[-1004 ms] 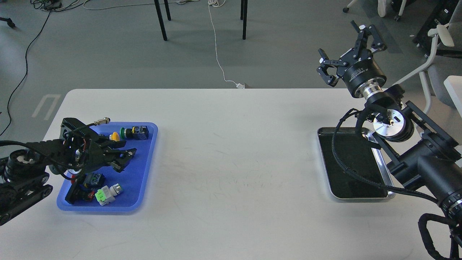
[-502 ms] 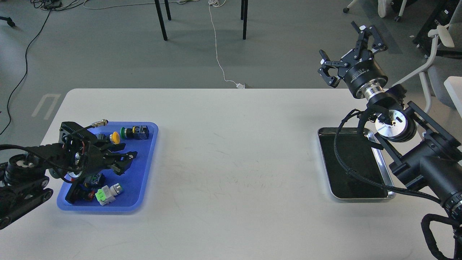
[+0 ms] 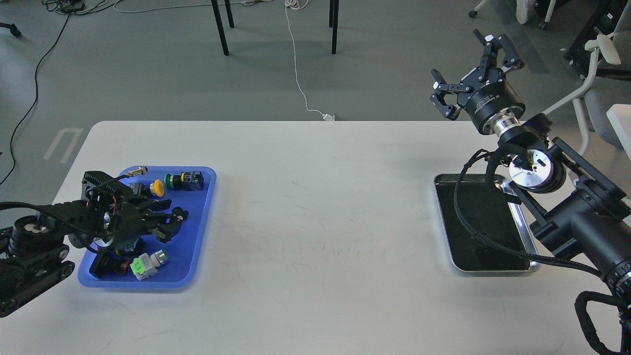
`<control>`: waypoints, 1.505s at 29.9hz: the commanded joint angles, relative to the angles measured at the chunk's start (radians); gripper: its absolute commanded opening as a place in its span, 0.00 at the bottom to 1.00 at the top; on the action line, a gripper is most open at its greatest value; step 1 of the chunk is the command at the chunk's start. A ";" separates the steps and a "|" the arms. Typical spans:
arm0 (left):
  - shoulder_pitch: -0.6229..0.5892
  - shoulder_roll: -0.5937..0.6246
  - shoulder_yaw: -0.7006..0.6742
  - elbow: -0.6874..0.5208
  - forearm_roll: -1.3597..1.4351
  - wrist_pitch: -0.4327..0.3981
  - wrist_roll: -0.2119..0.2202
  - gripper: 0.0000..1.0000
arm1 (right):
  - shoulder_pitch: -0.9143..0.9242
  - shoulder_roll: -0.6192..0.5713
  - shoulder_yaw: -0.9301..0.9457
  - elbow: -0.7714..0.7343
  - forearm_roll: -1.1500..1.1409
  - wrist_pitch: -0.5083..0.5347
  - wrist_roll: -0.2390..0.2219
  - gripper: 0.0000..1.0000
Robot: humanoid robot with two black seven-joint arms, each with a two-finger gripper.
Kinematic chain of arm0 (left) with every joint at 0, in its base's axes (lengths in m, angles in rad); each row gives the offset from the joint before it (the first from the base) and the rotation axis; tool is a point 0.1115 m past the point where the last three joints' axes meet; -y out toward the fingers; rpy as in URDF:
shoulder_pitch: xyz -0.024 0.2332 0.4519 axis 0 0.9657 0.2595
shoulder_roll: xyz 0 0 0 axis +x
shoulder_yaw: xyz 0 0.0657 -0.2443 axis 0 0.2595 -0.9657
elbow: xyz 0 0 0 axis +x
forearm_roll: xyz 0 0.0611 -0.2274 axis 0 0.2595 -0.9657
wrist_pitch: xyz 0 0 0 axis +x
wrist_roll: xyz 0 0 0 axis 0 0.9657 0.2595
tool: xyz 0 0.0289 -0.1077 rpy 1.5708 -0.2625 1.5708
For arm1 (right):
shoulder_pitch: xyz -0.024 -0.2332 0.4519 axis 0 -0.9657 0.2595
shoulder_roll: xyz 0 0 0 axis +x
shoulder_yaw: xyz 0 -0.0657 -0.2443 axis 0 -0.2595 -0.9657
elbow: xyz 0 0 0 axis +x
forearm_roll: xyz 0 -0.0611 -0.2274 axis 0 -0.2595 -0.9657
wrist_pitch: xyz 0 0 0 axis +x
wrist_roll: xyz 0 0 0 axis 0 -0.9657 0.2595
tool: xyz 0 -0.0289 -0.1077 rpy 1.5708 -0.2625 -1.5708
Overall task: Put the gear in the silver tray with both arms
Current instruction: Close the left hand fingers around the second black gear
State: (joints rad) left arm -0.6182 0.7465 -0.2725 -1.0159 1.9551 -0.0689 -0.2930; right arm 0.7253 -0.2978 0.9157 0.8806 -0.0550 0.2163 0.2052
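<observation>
My left gripper (image 3: 170, 224) hung over cluttered blue tray (image 3: 197, 251), fingers seemingly apart. Right gripper (image 3: 466, 66) spread wide, empty, beyond table; its cable crossed silver tray (image 3: 446, 236).

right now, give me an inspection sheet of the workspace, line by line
surface: white table, faint scuff marks near the middle.
job's things: silver tray at the right, dark bottom, no parts seen in it; blue tray at the left holding the parts.
clutter: in the blue tray, a yellow-capped button, a green-fronted switch, a green and white connector.
grippers: left claw low over the blue tray, whether open or shut cannot be told; right claw raised beyond the table's far edge, open, empty.
cables: black sleeved cable from the right arm hangs across the silver tray.
surroundings: grey floor, white cord, black table legs, office chair at the right.
</observation>
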 commanded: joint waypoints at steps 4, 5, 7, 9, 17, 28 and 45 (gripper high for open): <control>-0.002 -0.029 0.001 0.042 -0.001 0.001 -0.002 0.55 | 0.000 -0.003 -0.005 0.001 0.000 0.003 -0.003 0.99; -0.002 -0.029 0.001 0.042 0.001 0.001 -0.002 0.55 | 0.000 -0.004 -0.009 0.003 0.000 0.003 -0.003 0.99; -0.002 -0.029 0.001 0.042 -0.001 0.001 -0.002 0.55 | 0.000 -0.004 -0.017 0.008 0.000 0.003 -0.003 0.99; -0.002 -0.029 0.001 0.042 -0.001 0.001 -0.003 0.54 | 0.000 -0.009 -0.018 0.008 0.000 0.003 -0.003 0.99; -0.003 -0.027 -0.001 0.042 -0.001 0.004 -0.017 0.33 | 0.002 -0.007 -0.018 0.008 0.000 0.003 -0.003 0.99; -0.008 -0.004 -0.001 0.030 -0.071 0.009 -0.017 0.19 | 0.003 -0.009 -0.018 0.008 0.000 0.002 -0.003 0.99; -0.187 0.024 -0.004 -0.187 -0.062 -0.061 -0.002 0.16 | -0.006 -0.026 -0.011 0.037 0.000 0.002 -0.001 0.99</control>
State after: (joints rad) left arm -0.7547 0.8186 -0.2798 -1.1980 1.8840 -0.0896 -0.3046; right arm 0.7259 -0.3200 0.9004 0.8951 -0.0549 0.2182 0.2041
